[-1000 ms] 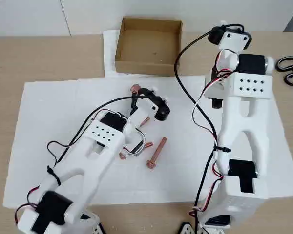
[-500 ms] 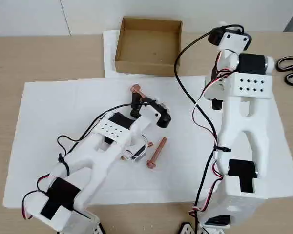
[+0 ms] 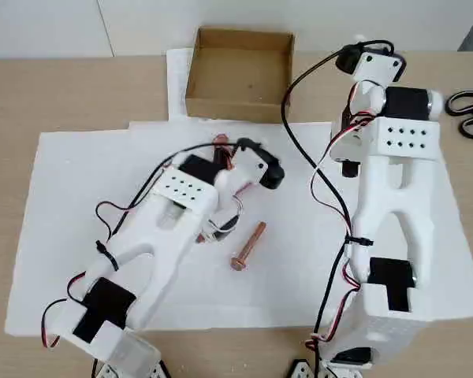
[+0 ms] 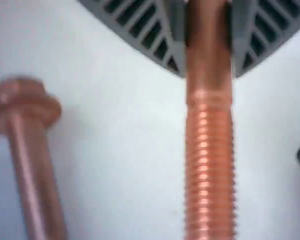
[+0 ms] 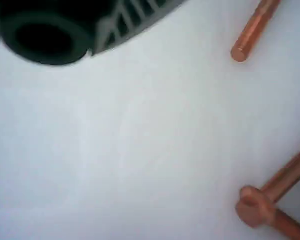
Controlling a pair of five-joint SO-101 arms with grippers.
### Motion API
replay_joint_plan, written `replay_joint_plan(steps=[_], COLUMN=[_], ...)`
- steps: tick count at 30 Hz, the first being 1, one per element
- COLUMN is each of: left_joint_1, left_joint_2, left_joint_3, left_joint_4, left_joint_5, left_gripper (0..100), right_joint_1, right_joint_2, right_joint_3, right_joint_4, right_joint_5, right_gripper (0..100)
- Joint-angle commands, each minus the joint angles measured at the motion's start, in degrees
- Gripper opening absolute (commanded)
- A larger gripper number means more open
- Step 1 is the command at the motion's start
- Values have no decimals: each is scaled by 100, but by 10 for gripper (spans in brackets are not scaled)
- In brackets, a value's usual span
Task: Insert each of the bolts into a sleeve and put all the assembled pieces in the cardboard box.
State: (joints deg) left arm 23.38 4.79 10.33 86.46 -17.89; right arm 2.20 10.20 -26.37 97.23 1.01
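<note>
- Left wrist view: the left claw [image 4: 207, 35] is pinched on a copper bolt [image 4: 209, 150], whose threaded shank sticks out straight past the grey jaws.
- Just beside that shank lies a flanged bolt [image 4: 25, 102] on the white sheet [image 4: 120, 150], roughly parallel to it and not touching it.
- High view: the left claw sits over the middle of the sheet, with the cardboard box [image 3: 195, 75] beyond it at the far edge of the bench [image 3: 47, 94].
- A loose bolt [image 3: 248, 246] lies on the sheet behind the left claw, nearer the arm bases and apart from it.
- Right wrist view: close to the right claw [image 5: 122, 20] there is a black sleeve [image 5: 45, 37], its open end towards the camera; I cannot tell whether this claw is spread or pressed together.
- Well away from the right claw, a bolt tip [image 5: 252, 30] and a headed bolt [image 5: 255, 205] lie on the sheet.
- Scissors [image 3: 469, 110] lie on the bench beside the right arm.
</note>
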Motion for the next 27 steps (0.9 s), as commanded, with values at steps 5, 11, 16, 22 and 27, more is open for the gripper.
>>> replay_joint_plan(steps=[5, 11, 16, 22, 27], left_joint_1=[-580, -1503, -2066, -2646, -2804], left_joint_2=[-53, 18, 149, 905, 1582], left_joint_3=[-1349, -1341, -1341, -1358, -1367], left_joint_4=[1398, 1398, 1389, 826, 105], left_joint_5=[-2927, -5829, -7015, -7780, -7807], left_gripper=[6, 6, 6, 6, 8], right_joint_1=[48, 101, 119, 110, 101], right_joint_2=[-338, -338, -338, -391, -391], right_joint_3=[-281, -281, -281, -290, -290], right_joint_4=[-13, 22, -13, -13, -13], right_joint_5=[62, 62, 62, 62, 70], right_gripper=[4, 4, 4, 4, 4])
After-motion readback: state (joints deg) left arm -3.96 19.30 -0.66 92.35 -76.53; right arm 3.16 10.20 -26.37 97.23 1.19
